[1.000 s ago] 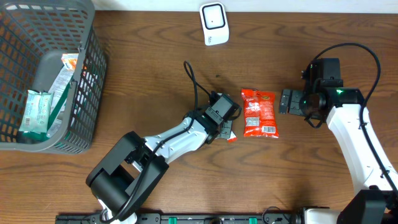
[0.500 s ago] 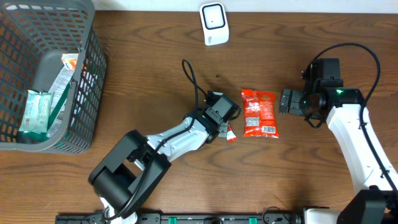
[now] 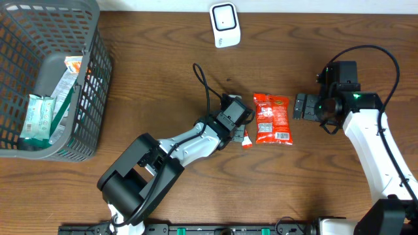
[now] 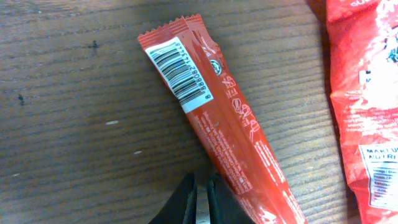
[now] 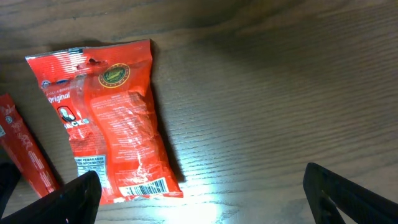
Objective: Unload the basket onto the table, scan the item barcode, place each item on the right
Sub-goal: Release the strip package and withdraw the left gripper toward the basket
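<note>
Stick packet [image 4: 239, 146] beside closed left fingers [image 4: 181, 202], barcode edge [image 4: 180, 68] free over bare table [image 4: 62, 130], right fingers [image 5: 68, 198] wide open

Dark brown wooden table [image 3: 150, 59], streaked with fine lengthwise grain. Centre: flat red foil snack bag [image 3: 272, 117] with white lettering, a round green-and-gold emblem [image 5: 114, 76] near one end, and a white panel of black barcode stripes [image 5: 144, 188] at the other. Just left of the bag: slim red foil stick packet [image 4: 233, 134], with white line drawings and a white label of black bars [image 4: 180, 74]. Above the bag: small white plastic scanner [image 3: 225, 25] with a dark window. Far left of the bag: grey plastic mesh basket [image 3: 98, 78] holding pale green packets [image 3: 38, 117] and an orange-and-white wrapper [image 3: 73, 63]. Flanking the bag: left arm [image 3: 189, 142] and right arm [image 3: 369, 140], black joints, white links; green light [image 3: 356, 96] on the right.
</note>
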Available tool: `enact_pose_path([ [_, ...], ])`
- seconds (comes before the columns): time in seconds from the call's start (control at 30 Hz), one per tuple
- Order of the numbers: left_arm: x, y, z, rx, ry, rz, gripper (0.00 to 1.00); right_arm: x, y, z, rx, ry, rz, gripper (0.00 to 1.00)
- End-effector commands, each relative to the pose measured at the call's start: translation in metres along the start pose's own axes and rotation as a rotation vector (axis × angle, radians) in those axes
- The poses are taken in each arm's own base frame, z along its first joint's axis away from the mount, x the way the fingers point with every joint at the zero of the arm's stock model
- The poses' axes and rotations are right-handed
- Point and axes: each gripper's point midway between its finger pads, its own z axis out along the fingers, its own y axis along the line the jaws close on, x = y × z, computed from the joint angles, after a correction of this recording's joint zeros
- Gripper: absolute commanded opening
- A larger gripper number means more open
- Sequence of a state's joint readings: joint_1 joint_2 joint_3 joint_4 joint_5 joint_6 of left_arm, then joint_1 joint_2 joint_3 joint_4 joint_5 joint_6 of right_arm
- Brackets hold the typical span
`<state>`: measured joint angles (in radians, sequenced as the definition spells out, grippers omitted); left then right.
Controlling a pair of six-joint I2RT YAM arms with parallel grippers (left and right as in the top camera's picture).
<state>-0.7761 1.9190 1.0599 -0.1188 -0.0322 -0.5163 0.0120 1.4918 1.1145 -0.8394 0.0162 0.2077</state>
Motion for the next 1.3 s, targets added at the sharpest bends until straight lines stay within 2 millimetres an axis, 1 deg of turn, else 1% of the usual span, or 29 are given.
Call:
enact_pose_path([
  [0.0,0.007,0.004,0.002,-0.001,0.034,0.048,0.1,-0.004,-0.002,-0.002,0.008,-0.012,0.005,0.99],
  [0.07,-0.002,0.006,-0.007,-0.003,0.026,0.04,0.11,-0.004,-0.002,-0.002,0.008,-0.012,0.005,0.99],
  [0.13,-0.017,0.007,-0.021,-0.002,0.009,0.033,0.12,-0.004,-0.002,-0.002,0.008,-0.012,0.005,0.99],
  [0.17,-0.024,0.008,-0.03,-0.003,0.001,0.031,0.12,-0.004,-0.002,-0.002,0.008,-0.012,0.005,0.99],
  [0.23,-0.046,0.013,-0.055,-0.005,-0.027,0.02,0.14,-0.004,-0.002,-0.002,0.008,-0.012,0.005,0.99],
  [0.3,-0.072,0.021,-0.088,-0.012,-0.062,0.014,0.17,-0.004,-0.002,-0.002,0.008,-0.012,0.005,0.99],
  [0.37,-0.098,0.033,-0.125,-0.022,-0.103,-0.002,0.17,-0.004,-0.002,-0.002,0.008,-0.012,0.005,0.99],
  [0.4,-0.113,0.041,-0.148,-0.029,-0.129,-0.013,0.23,-0.004,-0.002,-0.002,0.008,-0.012,0.005,0.99],
  [0.43,-0.123,0.049,-0.167,-0.037,-0.151,-0.025,0.26,-0.004,-0.002,-0.002,0.008,-0.012,0.005,0.99],
  [0.47,-0.134,0.059,-0.188,-0.046,-0.178,-0.04,0.31,-0.004,-0.002,-0.002,0.008,-0.012,0.005,0.99],
  [0.53,-0.156,0.085,-0.235,-0.071,-0.246,-0.085,0.48,-0.004,-0.002,-0.002,0.008,-0.012,0.005,0.99],
  [0.57,-0.164,0.096,-0.255,-0.084,-0.28,-0.105,0.53,-0.004,-0.002,-0.002,0.008,-0.012,0.005,0.99],
  [0.63,-0.181,0.128,-0.302,-0.126,-0.368,-0.145,0.59,-0.004,-0.002,-0.002,0.008,-0.012,0.005,0.99],
  [0.7,-0.188,0.156,-0.336,-0.17,-0.437,-0.178,0.63,-0.004,-0.002,-0.002,0.008,-0.012,0.005,0.99],
  [0.77,-0.19,0.194,-0.369,-0.234,-0.511,-0.252,0.68,-0.004,-0.002,-0.002,0.008,-0.012,0.005,0.99],
  [0.83,-0.185,0.229,-0.391,-0.298,-0.554,-0.328,0.7,-0.004,-0.002,-0.002,0.008,-0.012,0.005,0.99],
  [0.9,-0.175,0.267,-0.407,-0.371,-0.575,-0.414,0.73,-0.004,-0.002,-0.002,0.008,-0.012,0.005,0.99],
  [0.93,-0.169,0.283,-0.412,-0.402,-0.574,-0.45,0.74,-0.004,-0.002,-0.002,0.008,-0.012,0.005,0.99],
  [0.97,-0.159,0.307,-0.416,-0.447,-0.564,-0.51,0.75,-0.004,-0.002,-0.002,0.008,-0.012,0.005,0.99],
  [1.0,-0.151,0.323,-0.417,-0.475,-0.555,-0.554,0.75,-0.004,-0.002,-0.002,0.008,-0.012,0.005,0.99],
  [1.03,-0.146,0.336,-0.416,-0.492,-0.547,-0.592,0.76,-0.004,-0.002,-0.002,0.008,-0.012,0.005,0.99],
  [1.1,-0.134,0.361,-0.411,-0.522,-0.526,-0.683,0.77,-0.004,-0.002,-0.002,0.008,-0.012,0.005,0.99],
  [1.2,-0.126,0.386,-0.395,-0.539,-0.478,-0.758,0.77,-0.004,-0.002,-0.002,0.008,-0.012,0.005,0.99],
  [1.27,-0.123,0.4,-0.38,-0.544,-0.438,-0.792,0.77,-0.004,-0.002,-0.002,0.008,-0.012,0.005,0.99],
])
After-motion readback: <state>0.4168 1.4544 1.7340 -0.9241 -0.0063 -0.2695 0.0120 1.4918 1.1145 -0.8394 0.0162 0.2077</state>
